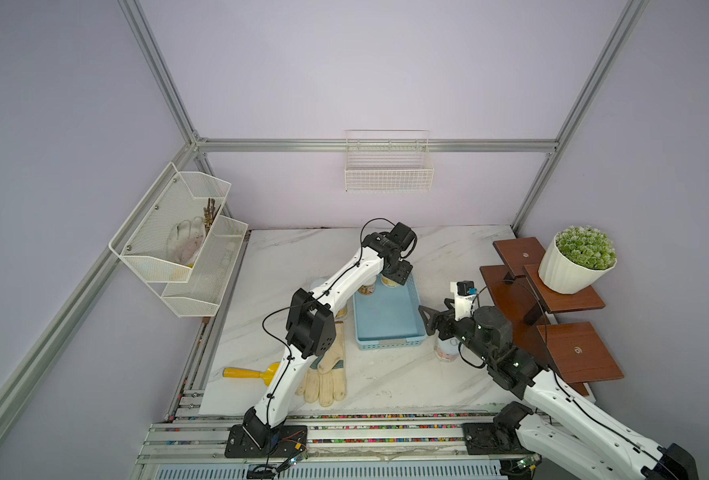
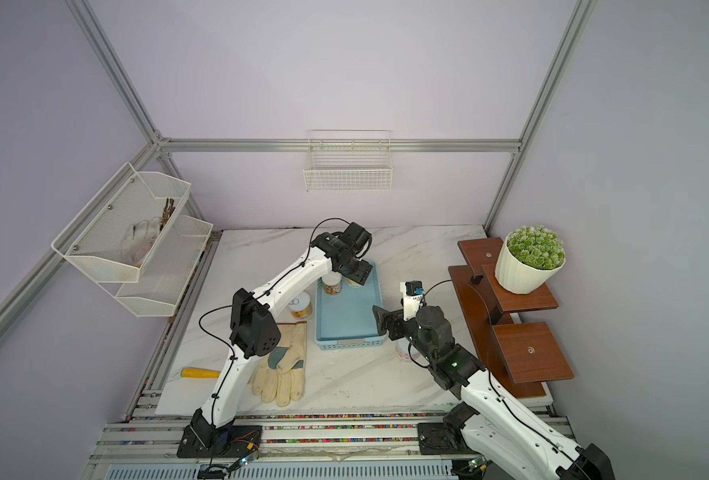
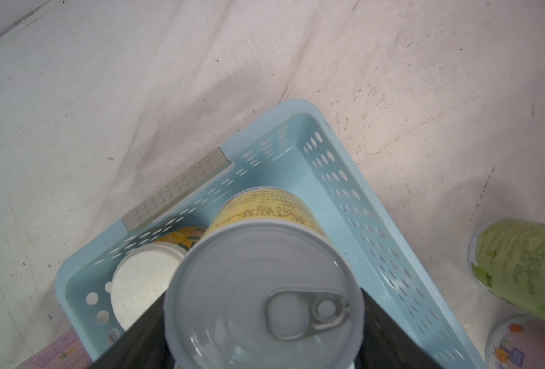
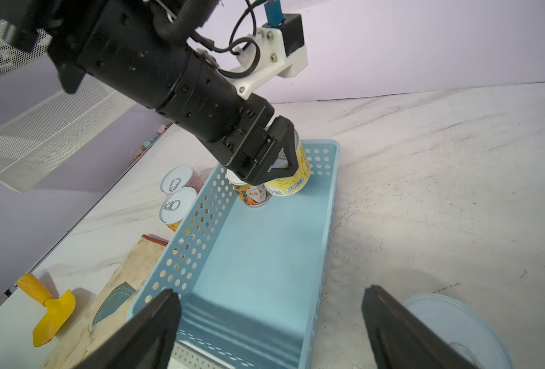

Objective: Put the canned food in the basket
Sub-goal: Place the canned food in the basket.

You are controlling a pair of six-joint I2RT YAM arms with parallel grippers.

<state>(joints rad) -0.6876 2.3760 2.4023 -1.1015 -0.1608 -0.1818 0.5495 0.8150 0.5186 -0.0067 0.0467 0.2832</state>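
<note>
In both top views the left gripper (image 1: 393, 279) is over the far end of the blue basket (image 1: 386, 320), and its jaws pinch a yellow can (image 1: 388, 283). A second can (image 1: 366, 287) stands in the basket's far left corner, just beside the held one. A third can (image 2: 301, 308) stands on the tabletop (image 2: 344, 382) just beside the basket's left long side, near a work glove (image 2: 286, 370) and a yellow trowel (image 2: 199, 372). The right gripper (image 1: 427, 322) is at the basket's near right corner, and a pink can (image 1: 446, 351) stands on the tabletop under this arm. In the left wrist view the yellow can (image 3: 261, 287) shows a silver top with a pull ring, and black fingers (image 3: 389, 322) press on both of its sides. The second can (image 3: 146, 278) shows its white top in the corner next to it. Outside the basket's long wall are a green can (image 3: 520, 265) and the pink can (image 3: 520, 342). In the right wrist view the right gripper's jaws are spread above the basket's near end, with nothing gripped between them. The held can is tilted; whether its bottom touches the basket floor I cannot tell. The third can (image 4: 177, 207) and a reddish can (image 4: 181, 179) stand outside the left long side.
</note>
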